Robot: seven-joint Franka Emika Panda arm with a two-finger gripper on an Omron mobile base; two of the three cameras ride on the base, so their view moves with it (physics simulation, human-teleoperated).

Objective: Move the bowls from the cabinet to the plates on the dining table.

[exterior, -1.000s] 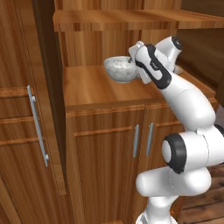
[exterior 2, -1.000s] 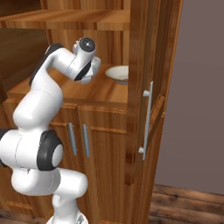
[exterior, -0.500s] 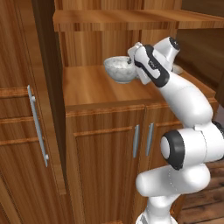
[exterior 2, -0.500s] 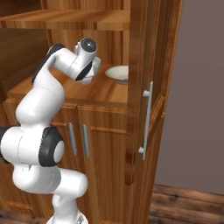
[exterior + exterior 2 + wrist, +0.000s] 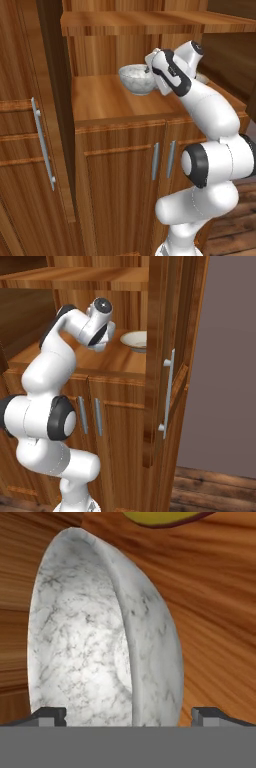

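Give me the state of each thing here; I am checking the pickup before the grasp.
Marbled bowl: upright on the cabinet shelf, not gripped.
Beige bowl: upright on the same shelf, untouched.
Gripper: open, fingertips either side of the marbled bowl's rim.
Upper cabinet door: open.
Lower cabinet doors: shut.

The white arm rises from its base, bends at a dark elbow joint and reaches up and forward, with the wrist folded over well above the shoulder. The claw [image 5: 128, 714] stands wide open, its two dark fingertips [image 5: 49, 714] spread far apart at either side of the hand view, closed on nothing.
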